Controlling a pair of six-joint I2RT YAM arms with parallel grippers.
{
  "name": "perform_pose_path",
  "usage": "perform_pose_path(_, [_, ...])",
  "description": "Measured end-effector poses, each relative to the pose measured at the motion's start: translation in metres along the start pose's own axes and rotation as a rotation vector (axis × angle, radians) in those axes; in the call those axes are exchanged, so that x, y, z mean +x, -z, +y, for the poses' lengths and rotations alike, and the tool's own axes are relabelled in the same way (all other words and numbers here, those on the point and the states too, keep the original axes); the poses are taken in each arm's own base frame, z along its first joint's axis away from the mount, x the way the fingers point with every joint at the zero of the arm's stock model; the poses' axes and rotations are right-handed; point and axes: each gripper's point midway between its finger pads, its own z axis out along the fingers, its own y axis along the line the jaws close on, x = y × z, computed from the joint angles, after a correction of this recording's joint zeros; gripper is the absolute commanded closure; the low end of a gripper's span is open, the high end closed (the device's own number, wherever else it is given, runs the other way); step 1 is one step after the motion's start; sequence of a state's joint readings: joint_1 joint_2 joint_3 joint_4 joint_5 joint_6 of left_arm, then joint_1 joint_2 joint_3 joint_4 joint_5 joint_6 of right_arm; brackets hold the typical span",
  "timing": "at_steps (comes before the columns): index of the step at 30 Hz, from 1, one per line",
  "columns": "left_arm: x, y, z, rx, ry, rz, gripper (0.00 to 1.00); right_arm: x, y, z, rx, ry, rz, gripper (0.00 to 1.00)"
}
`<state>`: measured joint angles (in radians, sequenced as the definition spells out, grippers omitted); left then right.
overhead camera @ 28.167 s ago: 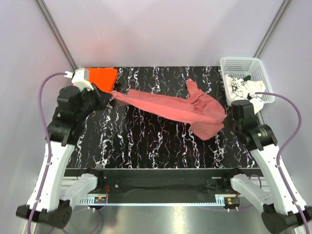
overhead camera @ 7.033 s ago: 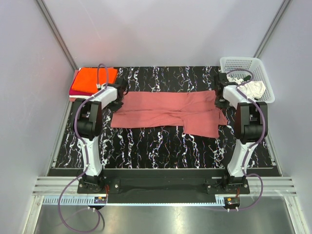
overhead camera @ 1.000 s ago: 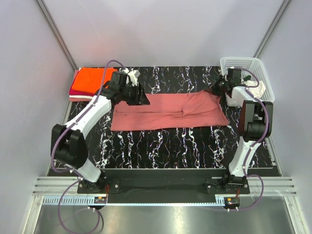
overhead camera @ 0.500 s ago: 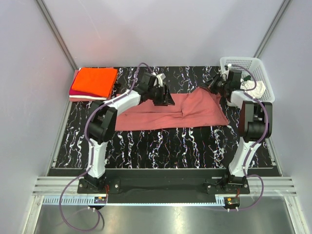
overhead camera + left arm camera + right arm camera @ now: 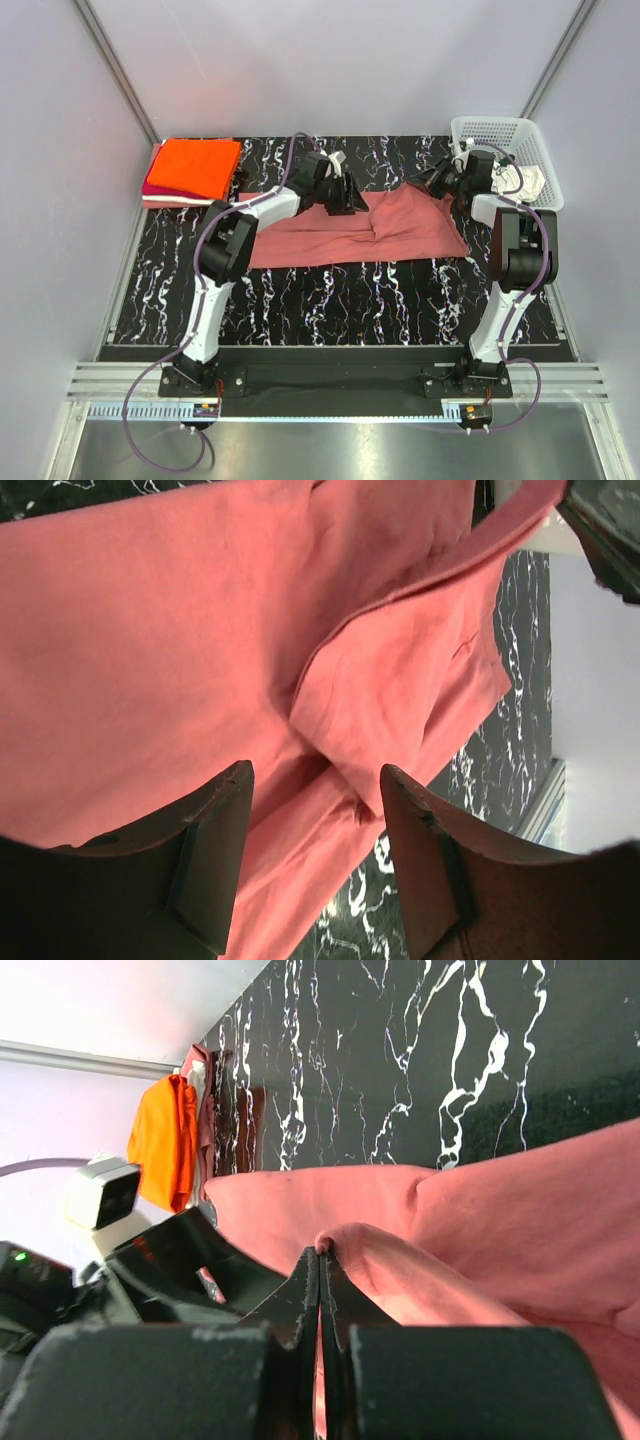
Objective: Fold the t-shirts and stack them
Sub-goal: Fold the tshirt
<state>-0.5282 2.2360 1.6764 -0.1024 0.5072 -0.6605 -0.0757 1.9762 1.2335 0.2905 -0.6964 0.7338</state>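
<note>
Over the desk (image 5: pixel 300 290), mid-fold, the right gripper (image 5: pixel 319 1252) pinches a raised fold of the rose-red t-shirt (image 5: pixel 400 230); the left gripper (image 5: pixel 315 775), spread above its middle, probably must grasp next.

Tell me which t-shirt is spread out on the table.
The dusty rose-red t-shirt, spread across the table's middle. The orange one sits folded at the far left corner, the white one is bunched in the basket.
</note>
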Motion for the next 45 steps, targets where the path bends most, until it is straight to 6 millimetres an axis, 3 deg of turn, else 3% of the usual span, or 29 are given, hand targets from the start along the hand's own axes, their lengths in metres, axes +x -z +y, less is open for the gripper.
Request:
perform_pose_path(9, [0.01,-0.034,0.006,0.001,0.045,0.02,0.43,-0.002,0.003,-0.002,-0.002,-0.017,-0.006,1.0])
perform_pose_path(21, [0.016,-0.052,0.007,0.016,0.063,0.018,0.53,-0.005,0.004,0.001,-0.015,-0.024,-0.012,1.0])
perform_pose_path(24, [0.012,-0.053,0.004,0.03,0.062,0.002,0.65,-0.004,0.005,0.002,-0.021,-0.025,-0.006,1.0])
perform_pose_path(30, [0.003,-0.055,-0.003,0.06,0.062,-0.026,1.0,-0.006,0.007,0.0,-0.023,-0.028,-0.007,1.0])
perform_pose_path(33, [-0.003,-0.055,-0.007,0.069,0.051,-0.038,1.0,-0.008,0.008,-0.001,-0.02,-0.03,-0.013,1.0])
perform_pose_path(42, [-0.051,-0.045,-0.032,0.099,-0.062,-0.127,0.98,-0.021,0.004,-0.008,-0.017,-0.027,-0.029,1.0])
perform_pose_path(45, [-0.054,-0.044,-0.031,0.089,-0.087,-0.134,0.98,-0.019,0.002,-0.015,-0.006,-0.03,-0.022,1.0])
